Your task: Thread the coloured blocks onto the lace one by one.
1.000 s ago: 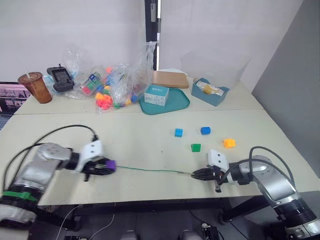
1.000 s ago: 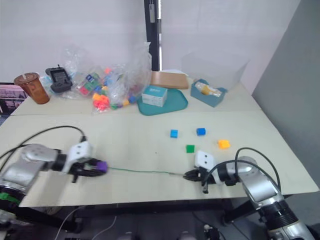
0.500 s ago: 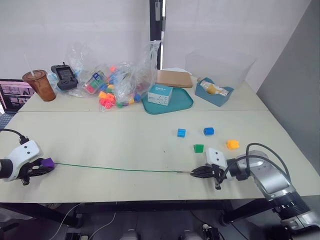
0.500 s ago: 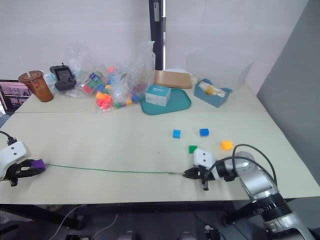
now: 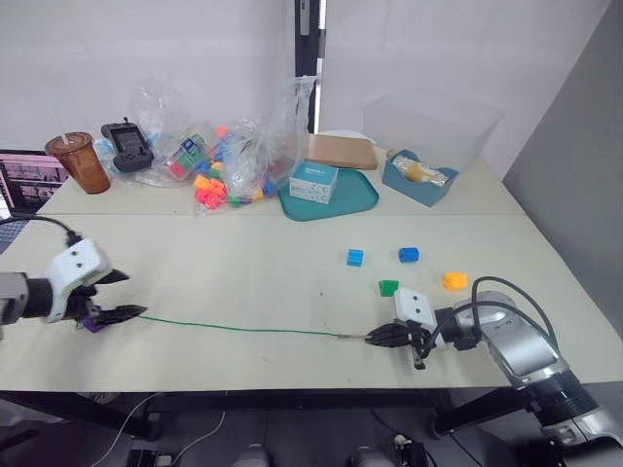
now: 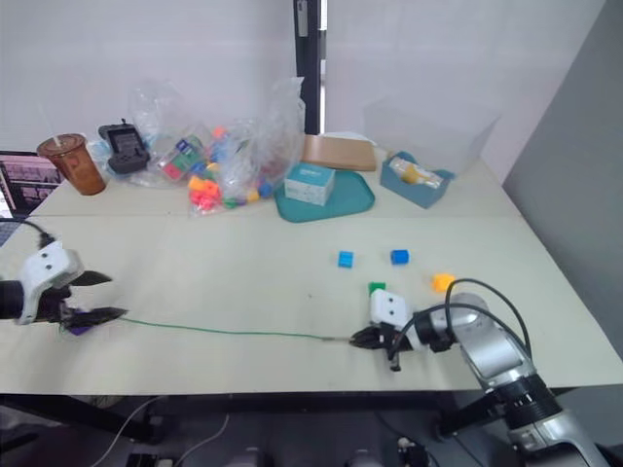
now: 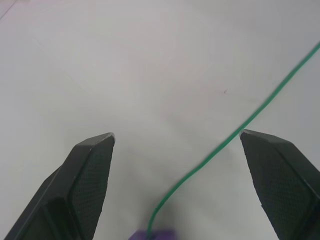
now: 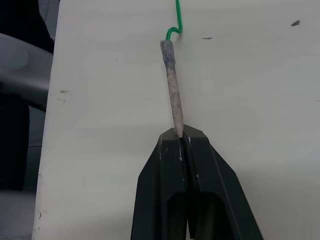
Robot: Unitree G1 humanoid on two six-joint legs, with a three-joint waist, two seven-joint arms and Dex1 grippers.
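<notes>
The purple block (image 5: 93,324) is mostly tucked under the left gripper (image 5: 122,295), so you only get a sliver of it on the table, and in the left wrist view it's cut off at the edge. The loop end of the lace (image 5: 243,329) can't be made out at all.

The left gripper sits at the near left with its fingers (image 7: 87,175) spread wide, holding nothing. The purple block is just beside it, down between and behind the fingertips, with the lace coming out of it and running right across the near part of the table (image 5: 243,282). So that block is on the lace.

At the near right, the right gripper (image 5: 375,338) has its fingers pressed together on the grey tip (image 8: 172,82) of the lace, pinching the tip's end. The tip points left, toward the other arm.

The other four blocks are loose on the table, a bit beyond the right gripper: green block (image 5: 388,288) nearest to it, orange block (image 5: 453,280) off to its right, light blue block (image 5: 355,257) and dark blue block (image 5: 408,255) further back.

Far side has clutter: a heap of toy pieces in bags (image 5: 219,170), a teal tray (image 5: 331,199), a brown cup (image 5: 77,163), a blue bin (image 5: 421,178). Nothing lies across the lace.
</notes>
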